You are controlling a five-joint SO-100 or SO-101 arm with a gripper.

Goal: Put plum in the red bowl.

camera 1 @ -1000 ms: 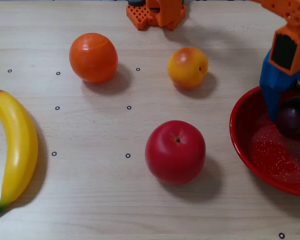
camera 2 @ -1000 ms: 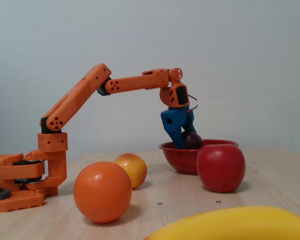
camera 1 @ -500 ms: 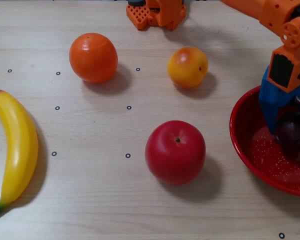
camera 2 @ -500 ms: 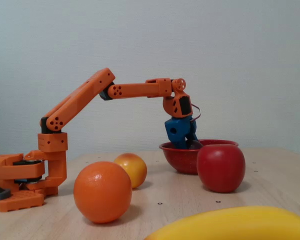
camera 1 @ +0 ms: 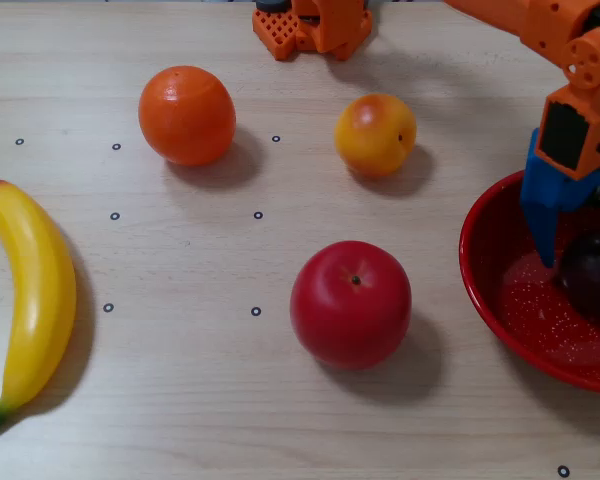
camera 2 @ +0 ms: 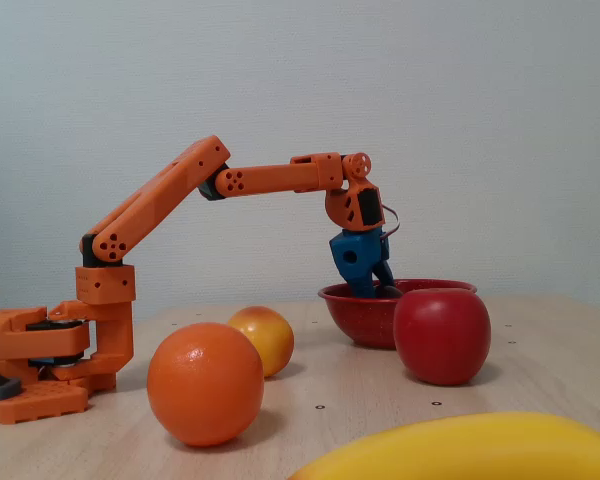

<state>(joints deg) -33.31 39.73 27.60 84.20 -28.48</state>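
At the right edge of the overhead view, the plum (camera 1: 592, 272) — small, round, dark maroon with a dull gloss — sits inside the red bowl (camera 1: 500, 300), whose glossy inner wall carries fine white speckles. The blue plastic gripper (camera 1: 570, 255) reaches down into the bowl; one finger (camera 1: 543, 225) stands just left of the plum, the other lies out of frame, but the gripper stands spread, not pinching the fruit. In the fixed view the gripper (camera 2: 372, 288) dips behind the bowl's (camera 2: 360, 325) rim.

On the pale wood-grain tabletop (camera 1: 180, 400) lie four other fruits, one of each: a smooth red apple (camera 1: 351, 303) at centre, a yellow-orange peach (camera 1: 375, 133) above it, a dimpled orange (camera 1: 187, 114) at upper left, and a long curved banana (camera 1: 30, 300) on the left edge.
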